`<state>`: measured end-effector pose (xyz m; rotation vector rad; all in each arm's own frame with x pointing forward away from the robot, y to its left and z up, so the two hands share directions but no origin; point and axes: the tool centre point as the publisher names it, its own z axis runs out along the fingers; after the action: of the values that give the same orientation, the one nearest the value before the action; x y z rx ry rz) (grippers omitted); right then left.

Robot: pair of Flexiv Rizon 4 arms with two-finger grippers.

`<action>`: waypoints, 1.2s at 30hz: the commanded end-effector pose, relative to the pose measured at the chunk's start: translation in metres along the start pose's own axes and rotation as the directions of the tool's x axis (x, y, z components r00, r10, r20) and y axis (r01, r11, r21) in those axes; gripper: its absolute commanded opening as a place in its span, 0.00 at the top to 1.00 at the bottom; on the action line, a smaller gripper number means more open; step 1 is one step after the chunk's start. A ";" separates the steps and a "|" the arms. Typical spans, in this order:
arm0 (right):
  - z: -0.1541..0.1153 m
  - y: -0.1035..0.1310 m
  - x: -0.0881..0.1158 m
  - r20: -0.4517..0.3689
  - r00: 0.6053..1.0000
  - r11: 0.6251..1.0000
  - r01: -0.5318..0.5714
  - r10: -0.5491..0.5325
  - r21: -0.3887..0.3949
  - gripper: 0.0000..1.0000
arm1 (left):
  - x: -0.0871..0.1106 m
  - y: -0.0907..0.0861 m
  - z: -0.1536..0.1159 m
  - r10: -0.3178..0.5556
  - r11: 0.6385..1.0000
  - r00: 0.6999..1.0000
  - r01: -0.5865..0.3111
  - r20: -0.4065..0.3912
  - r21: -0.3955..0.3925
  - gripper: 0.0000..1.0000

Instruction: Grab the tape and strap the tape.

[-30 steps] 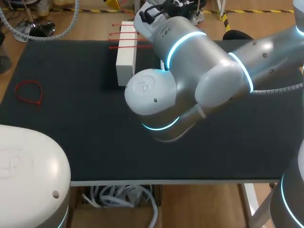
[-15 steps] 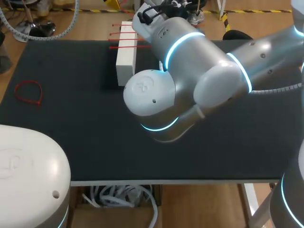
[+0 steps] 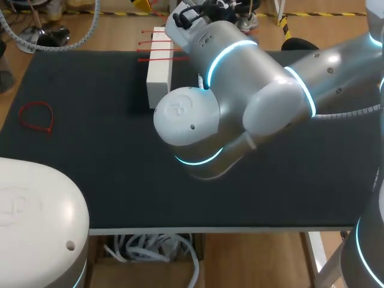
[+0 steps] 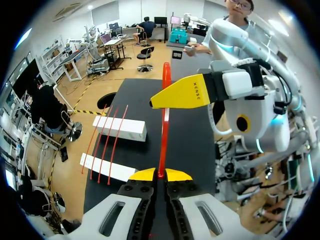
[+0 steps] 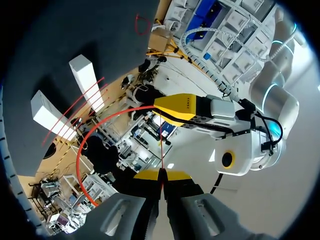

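Change: Your right arm (image 3: 240,90) has slid a little toward 10 o'clock in the head view over the last second. Nothing on the counter (image 3: 90,168) has moved.
What it means: I think you are at the strap step. The grab looks done, and the arm seems to be bringing one end of the tape round to the other. I cannot tell yet if the ends have met.
Left gripper (image 4: 160,175): clenched on the tape (image 4: 162,135). Its yellow tips are pinched together with the red strip between them.
Right gripper (image 5: 162,176): clenched on the same tape. A thin red end comes out from between its tips.
Where the tape is: up in the air between your two grippers, not on the counter. From the left gripper it runs straight out at 12 o'clock, past the right gripper's yellow finger. In the right wrist view it bends in a big curve, out toward 10 o'clock from the gripper, then round to the left gripper's finger at 12 o'clock.
Hidden: in the head view most of the tape and most of both grippers.
Other things: two white blocks (image 4: 120,127) sit at 11 o'clock on the counter, with spare tapes (image 3: 156,60) lying across them. A red loop (image 3: 36,118) lies at 9 o'clock, well apart.
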<state>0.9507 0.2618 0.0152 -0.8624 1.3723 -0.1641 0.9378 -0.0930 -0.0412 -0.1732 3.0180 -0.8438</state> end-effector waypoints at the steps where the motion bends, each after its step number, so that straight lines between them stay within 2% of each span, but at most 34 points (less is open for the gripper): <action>1: -0.001 0.002 -0.002 -0.011 1.000 1.000 0.007 -0.007 -0.008 1.00 | 0.000 -0.001 -0.001 -0.001 1.000 1.000 0.001 0.000 -0.005 1.00; 36: 0.005 0.027 0.000 -0.038 0.998 0.997 0.052 -0.054 -0.053 1.00 | 0.000 -0.001 -0.001 -0.001 1.000 1.000 0.001 0.000 -0.005 1.00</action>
<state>0.9459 0.2803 -0.0033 -0.9401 1.3896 -0.1814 0.9377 -0.0929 -0.0414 -0.1732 3.0182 -0.8433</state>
